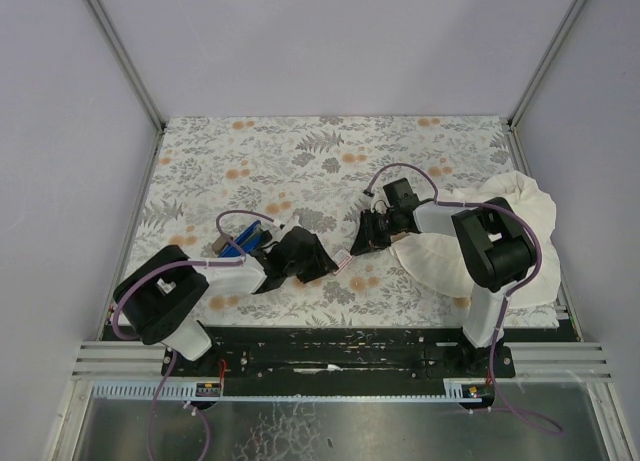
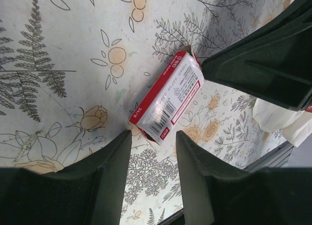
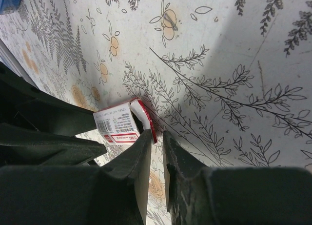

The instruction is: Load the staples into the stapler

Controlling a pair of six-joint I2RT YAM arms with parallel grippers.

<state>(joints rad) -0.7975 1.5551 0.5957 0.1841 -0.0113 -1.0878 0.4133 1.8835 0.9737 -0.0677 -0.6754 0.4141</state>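
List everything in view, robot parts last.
staple box: 1, white with a red label, flat on the tablecloth between the two grippers, one end open
stapler: 1, blue and black, left of centre, beside the left arm's wrist
small brown piece: 1, just left of the stapler, too small to identify
cloth: 1, white, bunched at the right edge
tablecloth: 1, grey floral with orange blooms, covering the table
left gripper: 1, black, open, tips at the box's barcode end
right gripper: 1, black, jaws a narrow gap apart at the box's open end, grip unclear
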